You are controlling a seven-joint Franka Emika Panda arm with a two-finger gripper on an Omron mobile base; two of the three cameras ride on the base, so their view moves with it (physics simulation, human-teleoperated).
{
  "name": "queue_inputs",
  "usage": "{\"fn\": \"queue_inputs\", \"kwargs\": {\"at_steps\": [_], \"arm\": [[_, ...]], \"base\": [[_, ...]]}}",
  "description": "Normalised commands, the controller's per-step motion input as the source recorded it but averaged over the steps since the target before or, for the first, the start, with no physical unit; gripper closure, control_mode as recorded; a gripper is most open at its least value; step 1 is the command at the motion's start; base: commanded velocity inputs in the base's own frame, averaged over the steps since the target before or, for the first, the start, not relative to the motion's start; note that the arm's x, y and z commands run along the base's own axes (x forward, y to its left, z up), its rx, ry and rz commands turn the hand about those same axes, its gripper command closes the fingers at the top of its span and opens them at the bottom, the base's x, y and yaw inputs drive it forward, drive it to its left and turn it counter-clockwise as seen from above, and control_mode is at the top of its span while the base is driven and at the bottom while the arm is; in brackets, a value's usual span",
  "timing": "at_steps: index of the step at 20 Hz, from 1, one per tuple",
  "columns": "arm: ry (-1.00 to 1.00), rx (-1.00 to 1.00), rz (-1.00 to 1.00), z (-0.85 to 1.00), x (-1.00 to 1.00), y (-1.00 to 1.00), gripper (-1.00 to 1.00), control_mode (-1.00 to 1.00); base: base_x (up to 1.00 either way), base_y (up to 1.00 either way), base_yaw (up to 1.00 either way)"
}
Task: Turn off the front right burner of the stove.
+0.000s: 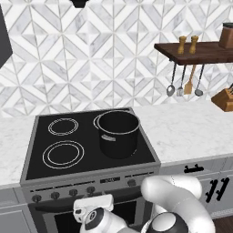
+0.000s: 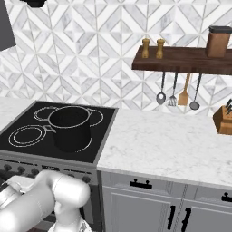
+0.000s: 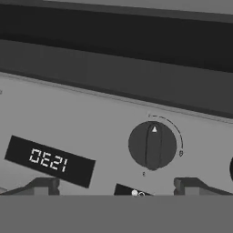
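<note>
The stove (image 1: 91, 150) stands between two stretches of marble counter (image 1: 191, 132), with a black pot (image 1: 118, 134) on its right-hand side. Its control panel runs along the front edge, above the oven window, and carries a row of small dark knobs.

In the hand view the gripper (image 3: 116, 185) faces this panel at close range. Its jaws stand fully apart and hold nothing. One knob (image 3: 152, 145) lies slightly right of the midline between the fingertips (image 3: 43, 185), with its grip ridge vertical and a white arrow at the top. A digital clock display (image 3: 49, 160) sits to the left of it. The edge of a further round control shows at the right border of that view.

Procedure for the step in hand — seating the jaws on the correct knob:

1. Confirm that this knob governs the front right burner. The small marker below it is too small to read, so this cannot be settled from the panel alone.
2. Shift the hand until the knob sits midway between the fingertips.
3. Roll the wrist so the fingers bracket the ridge across its narrow faces.
4. Advance straight in, close on the ridge, then rotate — avoid sideways load, which could slip the pads off.
</note>
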Motion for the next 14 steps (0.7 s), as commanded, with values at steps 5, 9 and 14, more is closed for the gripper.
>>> {"fn": "queue_inputs", "kwargs": {"at_steps": [5, 9, 14], "arm": [[0.00, 0.00, 0.00, -0.13, 0.11, 0.00, -1.00, -1.00], [0.00, 0.00, 0.01, -0.24, 0.06, 0.05, -1.00, -1.00], [0.00, 0.00, 0.00, -0.14, 0.08, 0.11, -1.00, -1.00]], "base": [[0.00, 0.00, 0.00], [0.00, 0.00, 0.00], [0.00, 0.00, 0.00]]}}
